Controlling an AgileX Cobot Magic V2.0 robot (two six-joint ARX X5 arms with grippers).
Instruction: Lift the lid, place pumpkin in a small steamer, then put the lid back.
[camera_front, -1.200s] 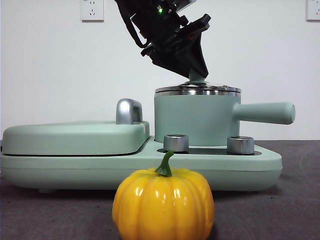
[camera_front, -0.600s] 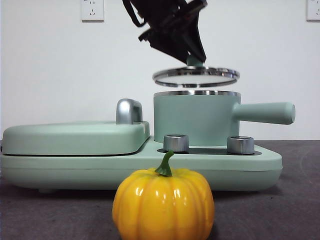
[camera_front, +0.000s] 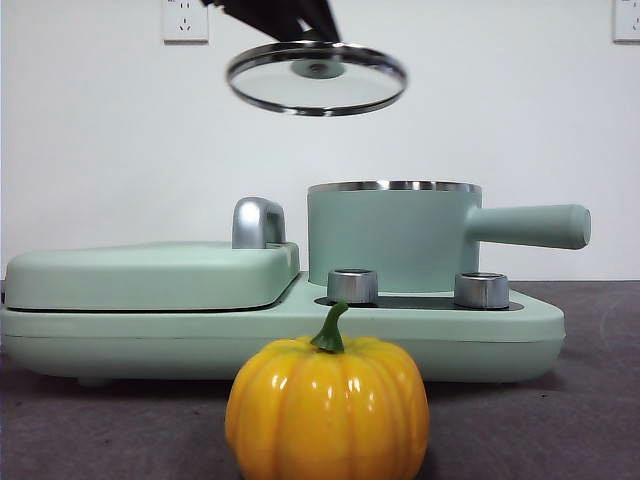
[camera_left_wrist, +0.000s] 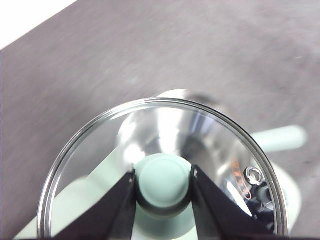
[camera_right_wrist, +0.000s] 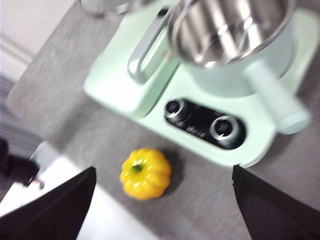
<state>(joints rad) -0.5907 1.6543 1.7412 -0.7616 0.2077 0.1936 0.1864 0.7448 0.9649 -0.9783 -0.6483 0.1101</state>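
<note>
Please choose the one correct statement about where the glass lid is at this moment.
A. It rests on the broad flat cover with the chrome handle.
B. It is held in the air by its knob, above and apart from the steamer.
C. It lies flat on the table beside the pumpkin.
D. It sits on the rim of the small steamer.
B: the left gripper clamps the knob of the lid, which hangs clear above the open small steamer.
</note>
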